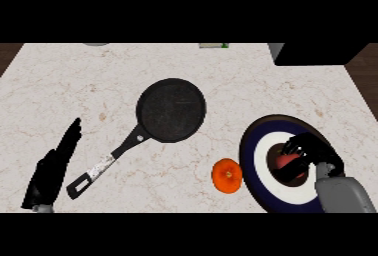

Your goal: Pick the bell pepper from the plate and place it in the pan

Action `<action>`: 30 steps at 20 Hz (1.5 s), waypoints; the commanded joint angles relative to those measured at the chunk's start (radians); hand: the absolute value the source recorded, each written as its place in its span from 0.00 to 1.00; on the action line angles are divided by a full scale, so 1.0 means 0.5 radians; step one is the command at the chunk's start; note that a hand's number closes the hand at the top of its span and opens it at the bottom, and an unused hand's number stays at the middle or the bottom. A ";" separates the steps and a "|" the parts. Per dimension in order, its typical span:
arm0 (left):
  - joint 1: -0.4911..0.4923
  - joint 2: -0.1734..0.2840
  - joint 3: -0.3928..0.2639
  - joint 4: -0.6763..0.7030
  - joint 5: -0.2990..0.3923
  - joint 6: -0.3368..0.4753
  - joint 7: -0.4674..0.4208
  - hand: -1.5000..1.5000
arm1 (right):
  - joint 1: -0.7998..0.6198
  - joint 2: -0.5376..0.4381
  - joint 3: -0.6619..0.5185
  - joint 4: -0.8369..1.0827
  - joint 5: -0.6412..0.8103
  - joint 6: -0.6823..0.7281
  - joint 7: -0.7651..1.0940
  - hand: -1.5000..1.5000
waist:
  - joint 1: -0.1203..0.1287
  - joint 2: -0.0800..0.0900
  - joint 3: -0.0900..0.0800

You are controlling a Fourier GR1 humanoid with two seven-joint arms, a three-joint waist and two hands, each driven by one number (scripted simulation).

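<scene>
- Counter (221, 75): carries every item below.
- Plate (258, 145) (dark rim, white ring, dark centre): lies under the right hand.
- Pan (171, 110): sits well apart, up and to the left of the right hand, with nothing in it; placement is not yet done.
- Left hand (52, 170): rests at the far left, fingers straight, holding nothing.
- Right hand (314, 155): fingers curled round the bell pepper; lift not evident.
- Orange item (227, 176) (identity unclear): lies just left of the plate.
- Bell pepper (284, 161) (red): on the plate centre, beneath the right hand's fingers; lift, carry and release remain.
</scene>
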 commanded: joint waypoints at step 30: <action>-0.044 -0.036 -0.053 -0.017 -0.042 -0.054 -0.040 0.50 | -0.988 0.491 0.736 -0.203 1.479 -0.902 0.942 1.00 | 0.143 0.057 0.025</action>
